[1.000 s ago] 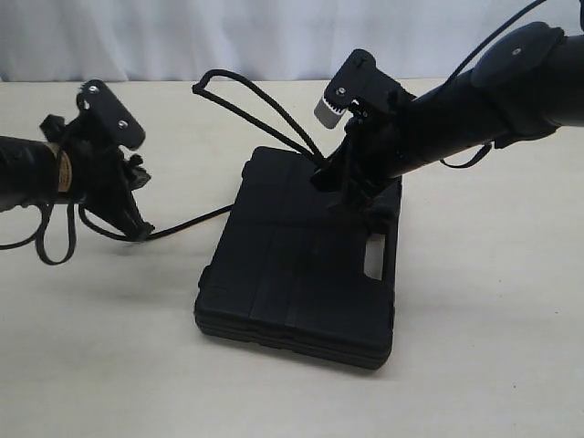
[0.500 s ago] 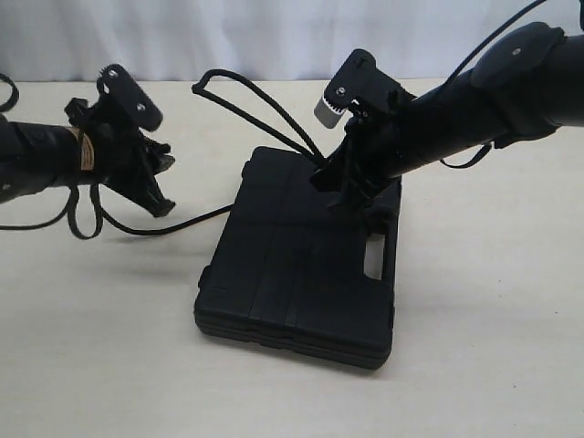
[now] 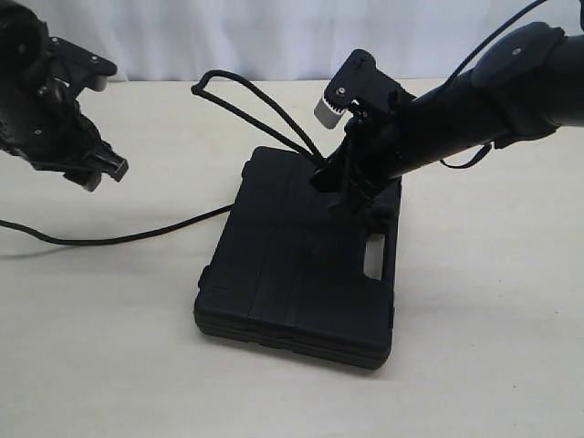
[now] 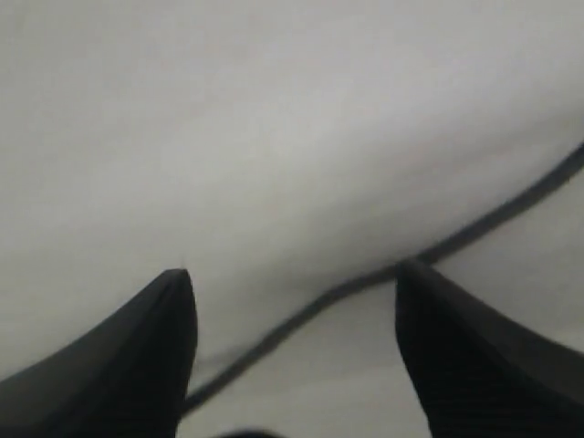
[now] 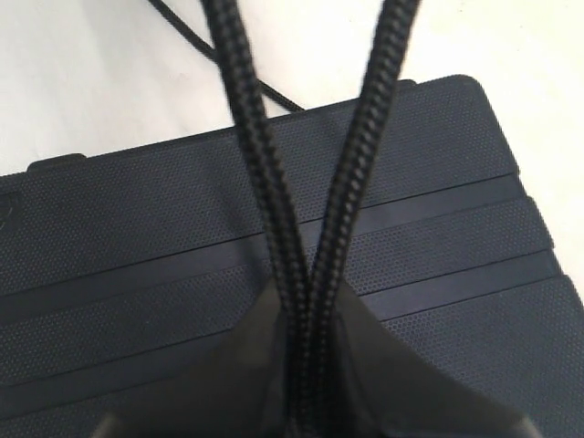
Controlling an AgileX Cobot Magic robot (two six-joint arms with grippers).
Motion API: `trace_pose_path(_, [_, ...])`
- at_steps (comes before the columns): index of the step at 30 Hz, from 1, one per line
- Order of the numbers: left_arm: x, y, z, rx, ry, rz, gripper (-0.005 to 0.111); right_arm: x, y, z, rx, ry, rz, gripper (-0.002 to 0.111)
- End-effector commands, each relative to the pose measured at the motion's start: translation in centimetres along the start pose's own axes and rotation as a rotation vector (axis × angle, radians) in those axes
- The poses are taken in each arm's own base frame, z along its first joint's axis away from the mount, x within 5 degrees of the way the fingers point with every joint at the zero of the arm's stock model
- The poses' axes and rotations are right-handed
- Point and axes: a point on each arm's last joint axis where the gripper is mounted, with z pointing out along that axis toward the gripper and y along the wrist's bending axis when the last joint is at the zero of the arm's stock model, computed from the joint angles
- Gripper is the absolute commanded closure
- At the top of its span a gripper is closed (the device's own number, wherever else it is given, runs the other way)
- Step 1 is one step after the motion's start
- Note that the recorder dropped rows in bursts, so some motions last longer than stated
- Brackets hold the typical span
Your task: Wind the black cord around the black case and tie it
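Exterior view is showing the case (image 3: 292, 265) lying flat on the table (image 3: 493, 347), long axis running near to far, handle slot (image 3: 372, 260) facing right. Cord (image 5: 260, 182) is rising from over its far edge as two strands slanting back-left to a bend; another length is trailing left across the table. Right gripper (image 5: 306, 338) is pinching both strands closed above the case. Left gripper (image 4: 292, 269) is hovering at far left, jaws apart, holding nothing.

A wide, flat, pale cream table (image 3: 109, 365) filled most of the view. Behind it hung a white cloth curtain (image 3: 274, 36) with folds.
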Motion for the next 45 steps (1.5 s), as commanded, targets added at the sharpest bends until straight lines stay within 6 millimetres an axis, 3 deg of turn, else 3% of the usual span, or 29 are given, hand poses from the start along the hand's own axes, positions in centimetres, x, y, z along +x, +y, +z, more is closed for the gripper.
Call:
trace_pose_path(1, [1.2,0.3,-0.9,-0.017,0.189,-0.076,0.046,-0.3,0.2,-0.4,-0.013,-0.016,0.014,0.104])
trace_pose_path(5, [2.2,0.1,-1.6,-0.008,0.206,-0.180,0.046,-0.2,0.3,-0.4,-0.025,-0.014,0.013,0.104])
trace_pose_path(9, [3.3,-0.8,-2.8,0.112,0.078,-0.268,0.046,-0.2,0.3,-0.4,-0.025,-0.014,0.013,0.104])
trace_pose_path(12, [5.7,-2.1,-2.4,0.216,-0.009,-0.372,0.046,-0.2,0.3,-0.4,-0.025,-0.014,0.013,0.104])
trace_pose_path(16, [9.0,-3.8,0.1,0.341,-0.139,-0.724,0.046,-0.2,0.3,-0.4,-0.025,-0.013,0.013,0.104])
trace_pose_path(19, [11.7,-4.0,2.6,0.378,-0.240,-1.159,0.046,-0.2,0.4,-0.4,-0.037,-0.011,0.015,0.104])
trace_pose_path(23, [12.9,-3.1,3.4,0.339,-0.373,-1.362,0.046,-0.2,0.4,-0.4,-0.037,-0.011,0.015,0.104])
trace_pose_path(27, [12.5,-2.0,3.3,0.310,-0.481,-1.375,0.046,-0.2,0.3,-0.4,-0.028,-0.013,0.015,0.104])
trace_pose_path(32, [13.7,-0.2,6.6,0.195,-0.352,-1.457,0.046,-0.3,0.3,-0.4,-0.021,-0.014,0.013,0.104])
trace_pose_path(42, [11.0,-0.2,9.2,0.189,-0.381,-1.239,0.046,-0.3,0.3,-0.4,-0.021,-0.014,0.010,0.104])
trace_pose_path(45, [11.1,-0.4,9.6,0.196,-0.373,-1.232,0.048,-0.3,0.2,-0.4,-0.012,-0.016,0.005,0.104])
